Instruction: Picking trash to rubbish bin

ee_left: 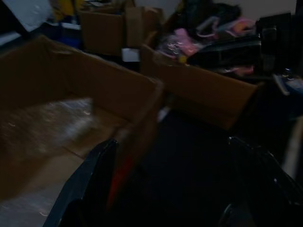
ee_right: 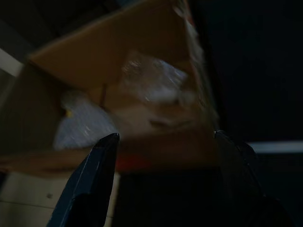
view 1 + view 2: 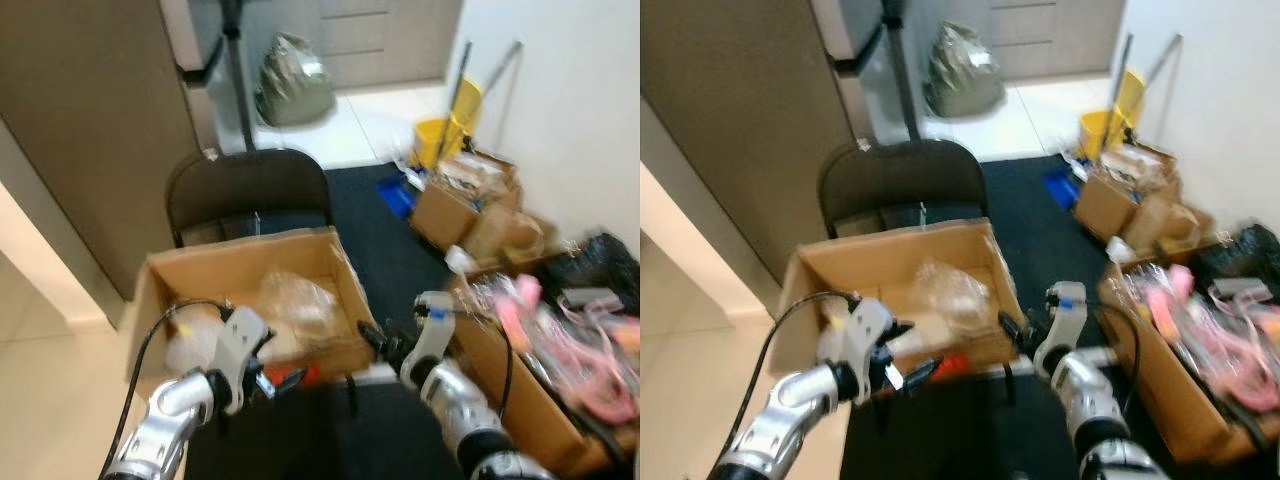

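An open cardboard box (image 3: 240,252) stands in front of me and serves as the bin. Inside lie crumpled clear plastic (image 3: 297,300) and a whitish plastic bag (image 3: 190,342). My left gripper (image 3: 278,381) hovers at the box's near wall, by a red patch (image 3: 303,376). Its fingers (image 1: 90,189) are spread open with nothing between them. My right gripper (image 3: 376,344) sits at the box's near right corner. It is also open and empty, and its wrist view looks into the box (image 2: 94,61) at the clear plastic (image 2: 151,82).
A dark chair back (image 3: 245,180) rises behind the box. To the right, a second box (image 3: 520,400) holds pink clutter. Further back are more cartons (image 3: 450,205), a yellow mop bucket (image 3: 440,140) and a full grey-green rubbish bag (image 3: 290,80). A black mat (image 3: 385,240) covers the floor.
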You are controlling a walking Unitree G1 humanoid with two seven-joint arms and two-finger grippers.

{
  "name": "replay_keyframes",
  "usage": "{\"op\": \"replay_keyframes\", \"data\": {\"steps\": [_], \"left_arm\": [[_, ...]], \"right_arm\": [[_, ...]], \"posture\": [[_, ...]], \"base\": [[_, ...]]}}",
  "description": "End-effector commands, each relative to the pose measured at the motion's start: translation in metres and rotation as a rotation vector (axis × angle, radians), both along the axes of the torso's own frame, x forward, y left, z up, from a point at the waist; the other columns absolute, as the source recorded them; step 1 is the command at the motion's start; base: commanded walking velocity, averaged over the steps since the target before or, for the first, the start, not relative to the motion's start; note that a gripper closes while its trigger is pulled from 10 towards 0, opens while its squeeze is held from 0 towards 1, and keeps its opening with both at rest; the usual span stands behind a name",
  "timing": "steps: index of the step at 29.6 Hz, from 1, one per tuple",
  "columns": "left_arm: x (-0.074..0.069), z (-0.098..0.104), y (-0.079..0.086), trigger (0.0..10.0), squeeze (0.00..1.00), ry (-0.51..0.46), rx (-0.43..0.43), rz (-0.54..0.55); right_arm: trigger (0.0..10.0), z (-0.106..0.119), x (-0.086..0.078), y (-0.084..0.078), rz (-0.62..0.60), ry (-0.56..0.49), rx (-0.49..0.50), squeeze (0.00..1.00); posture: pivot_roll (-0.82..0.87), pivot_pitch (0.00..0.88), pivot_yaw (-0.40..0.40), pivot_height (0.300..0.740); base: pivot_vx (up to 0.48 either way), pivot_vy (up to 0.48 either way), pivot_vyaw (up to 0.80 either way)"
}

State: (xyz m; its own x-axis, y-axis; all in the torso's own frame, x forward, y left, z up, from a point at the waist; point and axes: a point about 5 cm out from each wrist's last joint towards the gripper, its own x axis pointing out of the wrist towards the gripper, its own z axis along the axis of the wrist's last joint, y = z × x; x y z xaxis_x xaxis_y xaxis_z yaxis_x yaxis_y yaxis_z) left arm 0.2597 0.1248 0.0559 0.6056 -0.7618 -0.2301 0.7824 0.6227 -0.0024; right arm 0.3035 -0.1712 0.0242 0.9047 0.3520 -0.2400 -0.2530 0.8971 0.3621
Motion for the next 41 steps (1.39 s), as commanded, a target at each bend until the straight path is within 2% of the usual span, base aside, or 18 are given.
{"op": "replay_keyframes", "data": {"steps": [1, 6, 9, 14, 17, 18, 21, 22, 26, 29, 30, 32, 33, 35, 38, 40, 41], "left_arm": [[-0.005, -0.008, 0.004, 10.0, 0.00, 0.023, 0.020, 0.007], [-0.005, -0.013, 0.005, 10.0, 0.00, 0.038, 0.021, 0.023], [-0.006, -0.025, 0.013, 10.0, 0.00, 0.087, 0.024, 0.067], [-0.010, -0.040, 0.024, 10.0, 0.00, 0.147, 0.031, 0.124], [-0.016, -0.057, 0.039, 10.0, 0.00, 0.216, 0.053, 0.207], [-0.016, -0.057, 0.039, 10.0, 0.00, 0.216, 0.053, 0.207], [-0.023, -0.078, 0.058, 10.0, 0.00, 0.310, 0.069, 0.368], [-0.023, -0.078, 0.058, 10.0, 0.00, 0.310, 0.069, 0.368], [-0.043, -0.101, 0.077, 10.0, 0.00, 0.435, 0.092, 0.551], [-0.049, -0.106, 0.081, 10.0, 0.00, 0.469, 0.099, 0.587], [-0.054, -0.110, 0.083, 10.0, 0.00, 0.500, 0.099, 0.615], [-0.075, -0.125, 0.089, 10.0, 0.00, 0.602, 0.128, 0.684], [-0.087, -0.132, 0.091, 10.0, 0.00, 0.650, 0.160, 0.703], [-0.103, -0.140, 0.092, 10.0, 0.00, 0.709, 0.190, 0.729], [-0.117, -0.147, 0.090, 10.0, 0.00, 0.770, 0.202, 0.754], [-0.120, -0.149, 0.090, 10.0, 0.00, 0.779, 0.208, 0.755], [-0.123, -0.150, 0.088, 10.0, 0.00, 0.792, 0.212, 0.758]], "right_arm": [[10.0, -0.006, -0.004, 0.006, 0.000, 0.027, 0.008, 0.00], [10.0, -0.015, -0.010, -0.001, -0.044, 0.074, -0.037, 0.00], [10.0, -0.029, -0.022, -0.011, -0.094, 0.144, -0.070, 0.00], [10.0, -0.043, -0.036, -0.017, -0.114, 0.210, -0.122, 0.00], [10.0, -0.059, -0.055, -0.023, -0.152, 0.298, -0.158, 0.00], [10.0, -0.059, -0.055, -0.023, -0.152, 0.298, -0.158, 0.00], [10.0, -0.077, -0.080, -0.033, -0.198, 0.409, -0.223, 0.00], [10.0, -0.077, -0.080, -0.033, -0.198, 0.409, -0.223, 0.00], [10.0, -0.093, -0.106, -0.040, -0.240, 0.520, -0.258, 0.00], [10.0, -0.097, -0.112, -0.041, -0.250, 0.549, -0.265, 0.00], [10.0, -0.100, -0.119, -0.043, -0.260, 0.577, -0.275, 0.00], [10.0, -0.108, -0.135, -0.045, -0.292, 0.644, -0.286, 0.00], [10.0, -0.112, -0.144, -0.046, -0.300, 0.675, -0.297, 0.00], [10.0, -0.117, -0.156, -0.048, -0.310, 0.719, -0.317, 0.00], [10.0, -0.122, -0.171, -0.051, -0.327, 0.776, -0.340, 0.00], [10.0, -0.123, -0.175, -0.052, -0.331, 0.788, -0.346, 0.00], [10.0, -0.126, -0.182, -0.053, -0.328, 0.817, -0.360, 0.00]], "posture": [[0.04, 0.050, 0.025, 0.740], [0.04, 0.055, 0.029, 0.740], [0.03, 0.059, 0.034, 0.740], [0.02, 0.060, 0.040, 0.740], [0.02, 0.062, 0.044, 0.740], [0.02, 0.062, 0.044, 0.740], [0.02, 0.061, 0.048, 0.740], [0.02, 0.061, 0.048, 0.740], [0.01, 0.061, 0.047, 0.740], [0.01, 0.061, 0.047, 0.740], [0.00, 0.060, 0.048, 0.740], [0.00, 0.058, 0.047, 0.740], [0.00, 0.058, 0.048, 0.740], [0.00, 0.057, 0.048, 0.740], [-0.01, 0.055, 0.047, 0.740], [-0.01, 0.055, 0.047, 0.740], [-0.01, 0.055, 0.046, 0.740]], "base": [[-0.375, 0.000, 0.00], [-0.374, 0.000, 0.00], [-0.375, 0.000, 0.00], [-0.330, 0.000, 0.00], [-0.215, 0.000, 0.00], [0.000, 0.000, 0.00], [0.000, 0.000, 0.00], [0.000, 0.000, 0.00], [0.000, 0.000, 0.00], [0.000, 0.000, 0.00], [0.000, 0.000, 0.00], [0.000, 0.000, 0.00], [0.000, 0.000, 0.00], [0.000, 0.000, 0.00], [0.000, 0.000, 0.00], [0.000, 0.000, 0.00], [0.000, 0.000, 0.00]]}}
